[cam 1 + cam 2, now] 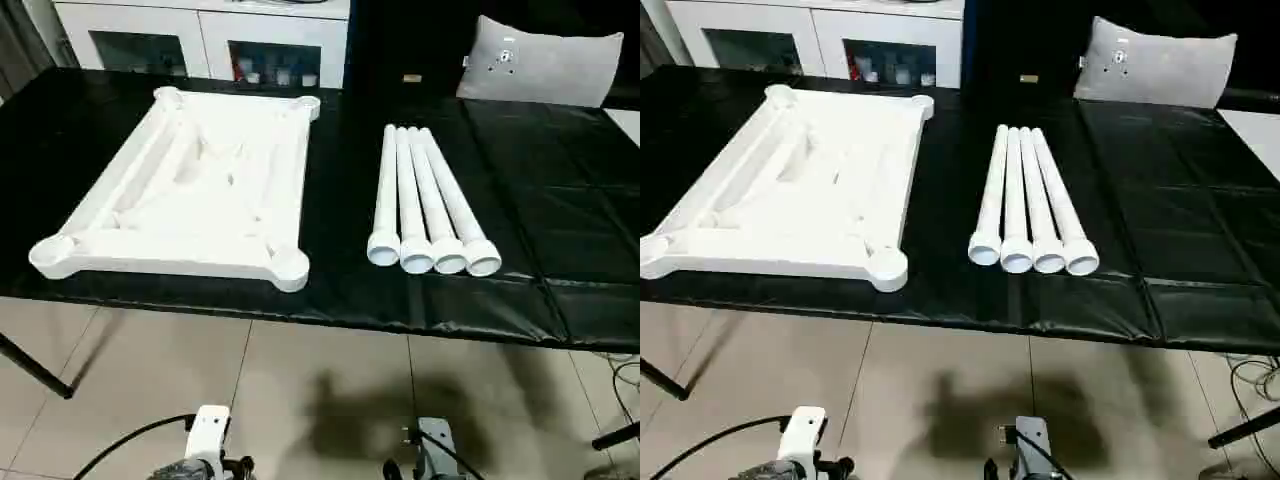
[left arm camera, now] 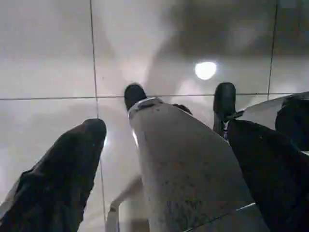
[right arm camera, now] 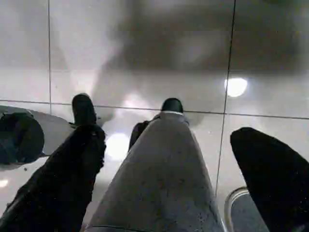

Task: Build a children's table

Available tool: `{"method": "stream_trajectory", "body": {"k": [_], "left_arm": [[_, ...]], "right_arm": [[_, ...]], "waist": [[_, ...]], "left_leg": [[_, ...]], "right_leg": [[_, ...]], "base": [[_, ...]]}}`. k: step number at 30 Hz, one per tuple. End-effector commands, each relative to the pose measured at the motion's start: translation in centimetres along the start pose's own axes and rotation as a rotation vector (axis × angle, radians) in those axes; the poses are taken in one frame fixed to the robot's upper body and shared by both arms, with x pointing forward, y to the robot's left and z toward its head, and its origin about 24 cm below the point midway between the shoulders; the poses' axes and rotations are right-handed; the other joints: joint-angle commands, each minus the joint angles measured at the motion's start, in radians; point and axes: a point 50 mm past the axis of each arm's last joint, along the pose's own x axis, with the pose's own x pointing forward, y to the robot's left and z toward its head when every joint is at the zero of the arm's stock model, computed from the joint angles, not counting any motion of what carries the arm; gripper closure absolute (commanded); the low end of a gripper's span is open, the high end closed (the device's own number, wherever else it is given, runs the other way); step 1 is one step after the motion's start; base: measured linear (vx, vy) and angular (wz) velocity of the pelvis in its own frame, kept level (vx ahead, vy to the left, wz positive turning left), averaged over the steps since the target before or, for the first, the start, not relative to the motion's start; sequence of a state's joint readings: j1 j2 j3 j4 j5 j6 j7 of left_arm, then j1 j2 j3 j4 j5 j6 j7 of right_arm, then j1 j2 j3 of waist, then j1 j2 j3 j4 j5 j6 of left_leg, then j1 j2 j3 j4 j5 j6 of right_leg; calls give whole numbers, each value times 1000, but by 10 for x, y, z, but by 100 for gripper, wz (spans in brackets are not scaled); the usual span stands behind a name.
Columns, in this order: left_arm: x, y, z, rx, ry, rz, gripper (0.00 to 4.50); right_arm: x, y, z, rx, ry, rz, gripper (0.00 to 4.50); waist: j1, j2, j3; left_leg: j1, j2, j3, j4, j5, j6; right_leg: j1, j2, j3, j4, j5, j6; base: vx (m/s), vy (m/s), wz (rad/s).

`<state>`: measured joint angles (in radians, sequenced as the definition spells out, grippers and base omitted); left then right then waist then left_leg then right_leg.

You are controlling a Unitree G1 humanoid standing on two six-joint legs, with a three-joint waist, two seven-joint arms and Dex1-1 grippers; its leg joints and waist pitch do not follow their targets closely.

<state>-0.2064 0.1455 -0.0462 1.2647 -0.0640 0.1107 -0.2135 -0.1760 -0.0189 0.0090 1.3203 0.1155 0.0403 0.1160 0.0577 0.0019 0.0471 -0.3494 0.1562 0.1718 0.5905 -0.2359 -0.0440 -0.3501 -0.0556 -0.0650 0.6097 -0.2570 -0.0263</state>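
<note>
Tabletop [image 1: 190, 190], white and ribbed side up, lies on my left half of the black-covered work table [image 1: 540, 200], round sockets at its corners. Four white tube legs [image 1: 425, 205] lie side by side to its right, touching one another, apart from the top. My left gripper [image 2: 164, 145] and right gripper [image 3: 178, 169] hang over the tiled floor [image 3: 145, 43], fingers spread wide, holding nothing.
</note>
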Motion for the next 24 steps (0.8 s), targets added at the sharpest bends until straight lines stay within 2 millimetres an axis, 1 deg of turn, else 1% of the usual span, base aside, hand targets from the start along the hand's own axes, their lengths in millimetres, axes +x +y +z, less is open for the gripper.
{"method": "stream_trajectory", "body": {"k": [1,17,24], "left_arm": [[0,0,1,-1,1,3,2],[0,0,1,-1,1,3,2],[0,0,1,-1,1,3,2]], "right_arm": [[-1,0,-13,16,49,-3,0],[-1,0,-13,16,49,-3,0],[-1,0,-13,16,49,-3,0]], "waist": [[-1,7,-33],[-1,7,-32],[-1,7,-32]], "left_leg": [[1,111,-37,-86,-127,75],[1,110,-37,-87,-134,70],[1,110,-37,-86,-128,73]], "right_leg": [[22,-138,74,-74,-3,-268],[22,-138,74,-74,-8,-267],[22,-138,74,-74,-3,-268]], "base": [[0,0,0],[0,0,0],[0,0,0]]}}
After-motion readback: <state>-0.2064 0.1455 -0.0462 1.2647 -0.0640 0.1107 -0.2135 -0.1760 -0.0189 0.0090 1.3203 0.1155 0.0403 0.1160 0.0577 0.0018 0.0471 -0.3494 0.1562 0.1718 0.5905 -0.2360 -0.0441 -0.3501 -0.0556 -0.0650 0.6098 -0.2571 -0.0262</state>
